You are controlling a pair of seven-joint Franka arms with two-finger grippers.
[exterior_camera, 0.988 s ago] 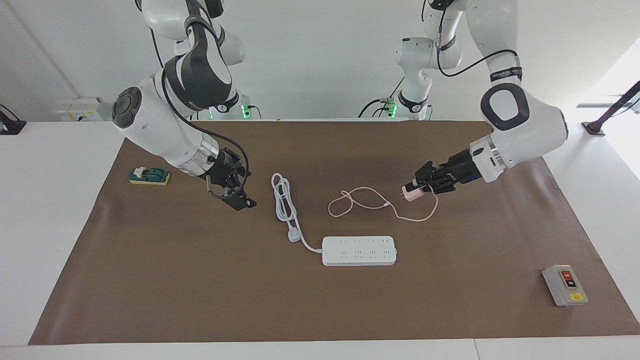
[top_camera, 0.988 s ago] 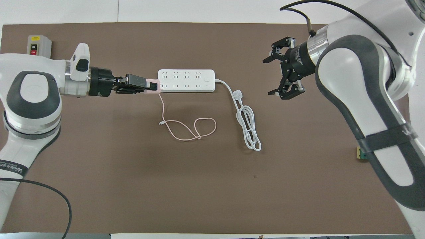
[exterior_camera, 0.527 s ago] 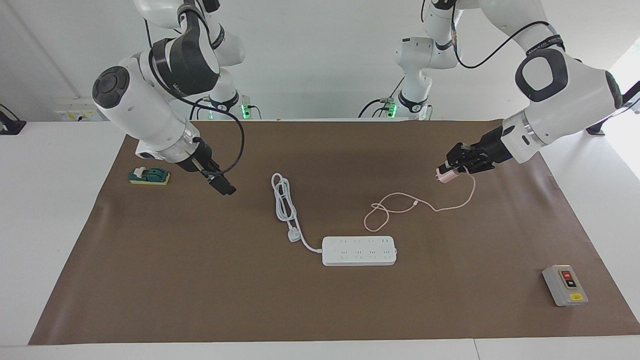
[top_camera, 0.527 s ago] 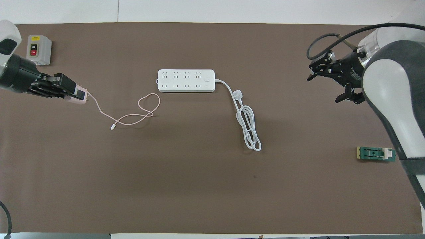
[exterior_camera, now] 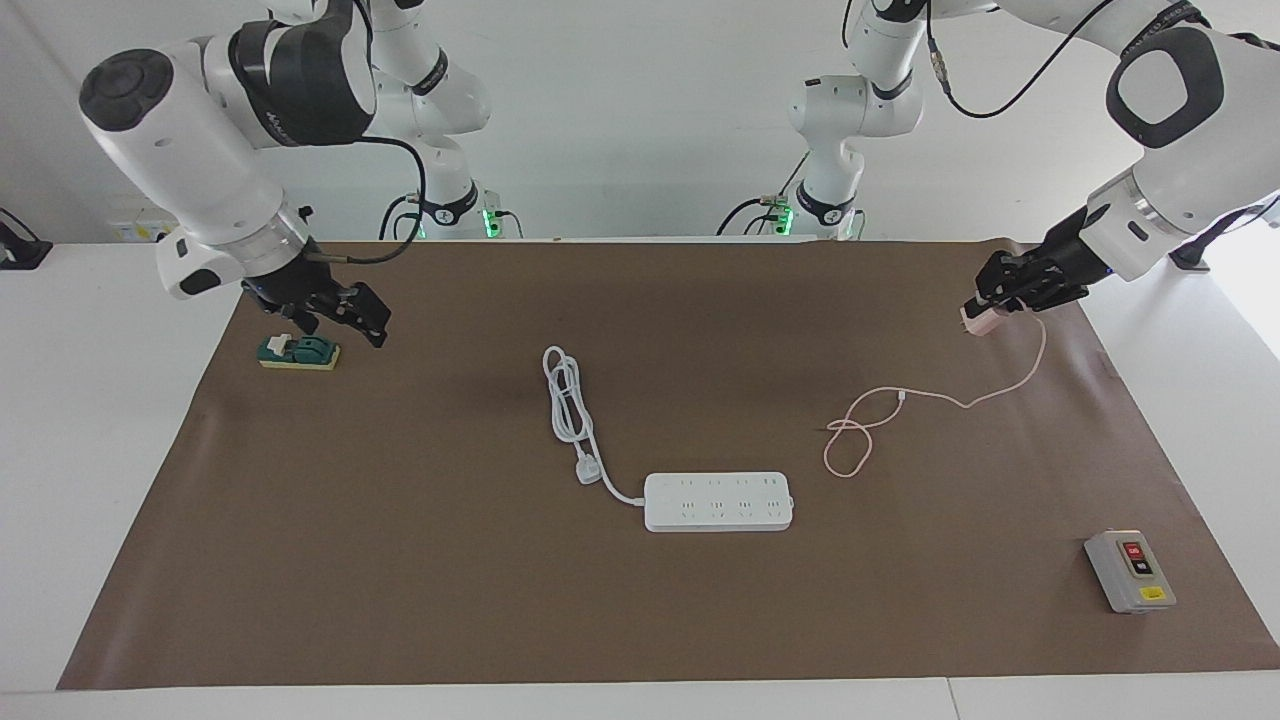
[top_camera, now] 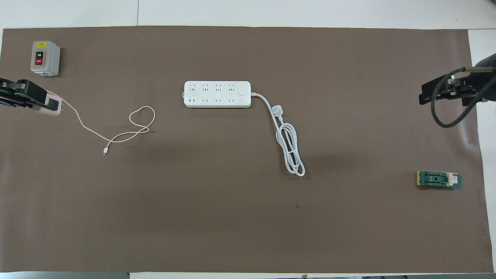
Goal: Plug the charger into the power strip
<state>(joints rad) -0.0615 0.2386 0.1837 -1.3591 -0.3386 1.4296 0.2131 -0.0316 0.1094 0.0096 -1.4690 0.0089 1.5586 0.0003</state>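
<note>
The white power strip (exterior_camera: pixel 718 501) (top_camera: pixel 217 94) lies flat in the middle of the brown mat, sockets up. My left gripper (exterior_camera: pixel 992 303) (top_camera: pixel 45 103) is shut on the pale pink charger (exterior_camera: pixel 976 321) (top_camera: pixel 52 111), held in the air over the mat's edge at the left arm's end, well away from the strip. The prongs point toward the strip. The charger's thin pink cable (exterior_camera: pixel 880 420) (top_camera: pixel 116 135) trails down and loops on the mat. My right gripper (exterior_camera: pixel 335 315) (top_camera: pixel 438 91) hangs open and holds nothing, over the mat at the right arm's end.
The strip's thick white cord and three-pin plug (exterior_camera: pixel 588 470) (top_camera: pixel 278 111) lie coiled beside it, toward the right arm's end. A grey box with red and black buttons (exterior_camera: pixel 1130 570) (top_camera: pixel 45 58) stands at the left arm's end. A small green switch block (exterior_camera: pixel 298 352) (top_camera: pixel 439 179) lies below the right gripper.
The left gripper has carried the charger away from the strip to the left arm's end, dragging the cable along. The right gripper has drawn back to the right arm's end.
</note>
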